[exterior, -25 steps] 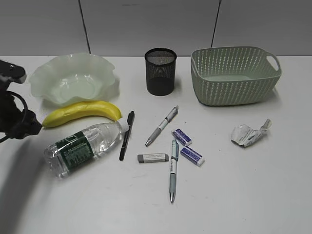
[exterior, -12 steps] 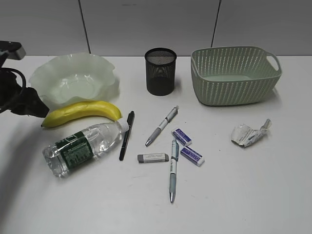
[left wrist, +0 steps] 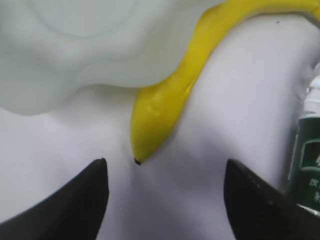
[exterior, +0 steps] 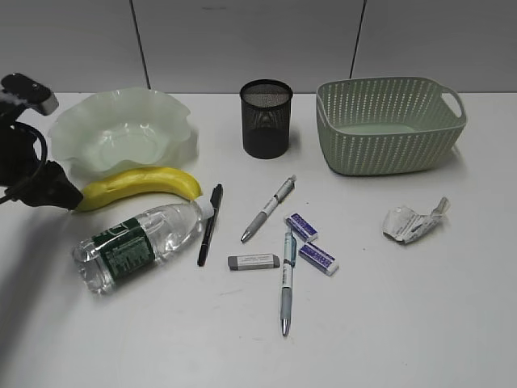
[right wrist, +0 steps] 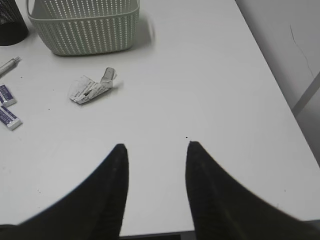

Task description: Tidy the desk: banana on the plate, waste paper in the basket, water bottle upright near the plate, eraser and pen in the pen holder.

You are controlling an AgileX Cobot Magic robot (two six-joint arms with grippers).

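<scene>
Yellow banana (exterior: 137,187) lies on the white worktop (exterior: 404,323), just in front of the pale green plate (exterior: 121,129) with the wavy rim; its left tip points at the left pincer (left wrist: 165,200). That pincer stands open, one finger on each side of the banana tip, not touching it — the wrist view shows bare worktop between tip and fingers. The plate rim hangs over the banana's upper side in that view.

Water bottle (exterior: 137,242) lies on its side just below the banana, cap toward a black pen (exterior: 209,225) beside it. Two more pens, silver-grey: one (exterior: 268,209) slanted below the pen holder (exterior: 266,118), one (exterior: 287,280) nearly straight up-down lower in the middle. A grey eraser (exterior: 254,261) lies left of that pen; two white-and-purple erasers (exterior: 311,243) lie right of it, close together.

The black mesh pen holder stands upright at the back centre. The basket (exterior: 391,123) sits right of it, also at the back, apart from it. Waste paper (exterior: 414,221) lies crumpled in front of the basket, toward the right edge.

Right pincer (right wrist: 155,150) hovers over bare worktop at the right side, fingers apart with nothing between them — the waste paper and basket are well ahead of it.
</scene>
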